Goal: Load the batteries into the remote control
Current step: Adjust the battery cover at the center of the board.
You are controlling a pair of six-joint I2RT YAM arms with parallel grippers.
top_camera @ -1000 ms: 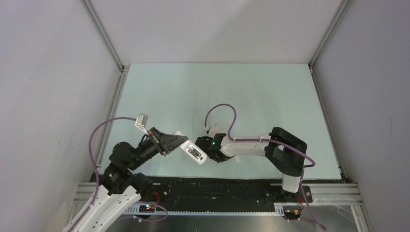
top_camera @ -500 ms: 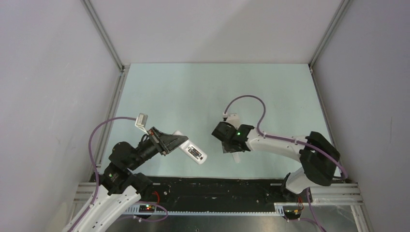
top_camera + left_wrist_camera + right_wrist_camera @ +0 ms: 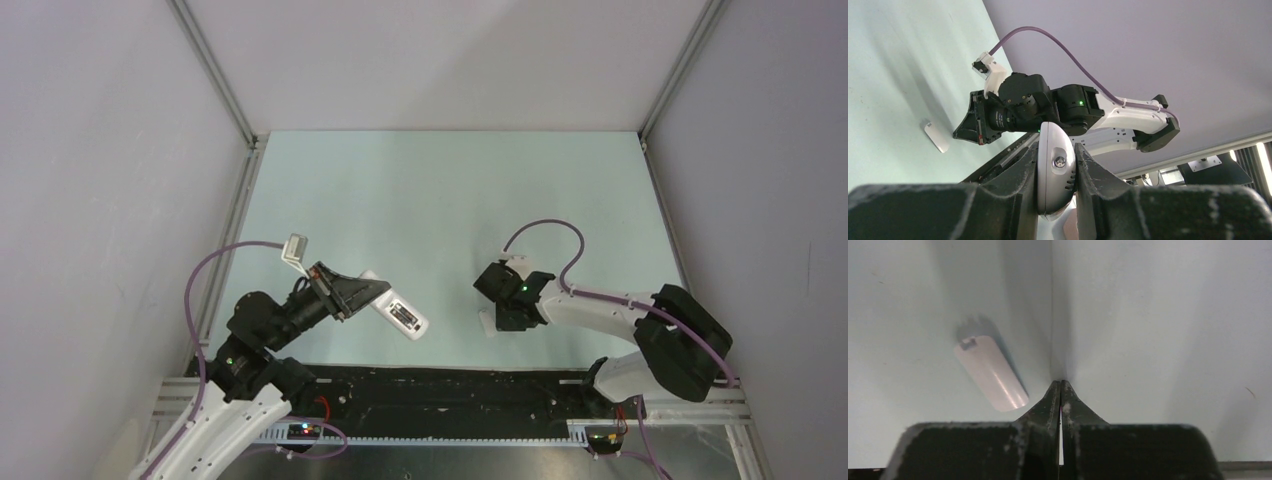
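Observation:
My left gripper (image 3: pixel 368 293) is shut on the remote control (image 3: pixel 400 318), a white oblong handset held above the table near the front left, with a small dark patch on its upper face. In the left wrist view the remote control (image 3: pixel 1055 167) stands edge-on, clamped between both black fingers (image 3: pixel 1093 175). My right gripper (image 3: pixel 505 322) is shut with nothing in it, its tips (image 3: pixel 1060 386) just off the table, beside a small plain white cover piece (image 3: pixel 991 372). The batteries are in the remote's open compartment.
The white cover piece (image 3: pixel 487 322) lies flat on the pale green table (image 3: pixel 450 190) near its front edge. Grey walls with metal frame rails enclose the table on three sides. In the left wrist view the right arm (image 3: pixel 1023 107) stands near the cover piece (image 3: pixel 935 136).
The right arm has swung rightward, away from the remote, and down beside the cover piece. Its jaws, open before, are now shut. The left arm and remote have stayed put.

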